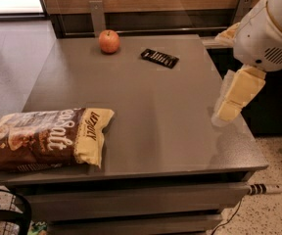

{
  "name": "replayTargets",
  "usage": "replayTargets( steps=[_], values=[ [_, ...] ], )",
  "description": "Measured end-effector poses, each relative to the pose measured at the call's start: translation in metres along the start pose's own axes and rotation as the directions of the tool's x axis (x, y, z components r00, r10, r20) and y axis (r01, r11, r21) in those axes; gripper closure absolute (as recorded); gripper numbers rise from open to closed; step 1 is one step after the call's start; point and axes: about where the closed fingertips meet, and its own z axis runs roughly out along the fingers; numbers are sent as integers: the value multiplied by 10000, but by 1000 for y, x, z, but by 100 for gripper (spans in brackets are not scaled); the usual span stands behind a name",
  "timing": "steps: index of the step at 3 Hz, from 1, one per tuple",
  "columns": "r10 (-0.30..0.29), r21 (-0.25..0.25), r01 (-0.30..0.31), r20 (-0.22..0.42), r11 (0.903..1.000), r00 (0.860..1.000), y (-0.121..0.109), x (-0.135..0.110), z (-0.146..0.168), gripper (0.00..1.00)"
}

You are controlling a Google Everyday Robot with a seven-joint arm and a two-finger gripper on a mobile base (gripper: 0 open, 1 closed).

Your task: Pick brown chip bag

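Observation:
The brown chip bag (45,140) lies flat on the front left corner of the grey table (160,111). It is dark brown with white "salt" lettering, and its pale yellow end points right. Its left end hangs slightly past the table edge. My gripper (233,102), cream coloured under a white arm (268,28), hangs over the table's right edge. It is far to the right of the bag and holds nothing that I can see.
A red apple (109,41) sits at the back of the table. A small flat black packet (159,58) lies to its right. A wooden wall with metal brackets stands behind. A dark counter is on the right, and a cable lies on the floor (266,189).

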Motion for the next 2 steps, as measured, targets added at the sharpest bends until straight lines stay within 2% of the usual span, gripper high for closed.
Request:
replayTargets(
  steps=[1, 2],
  values=[
    [-475, -1157, 658, 1545, 9911, 9869, -1, -48, 59, 0],
    [-657, -1758, 1045, 2138, 9789, 9747, 0, -75, 87, 0]
  ],
)
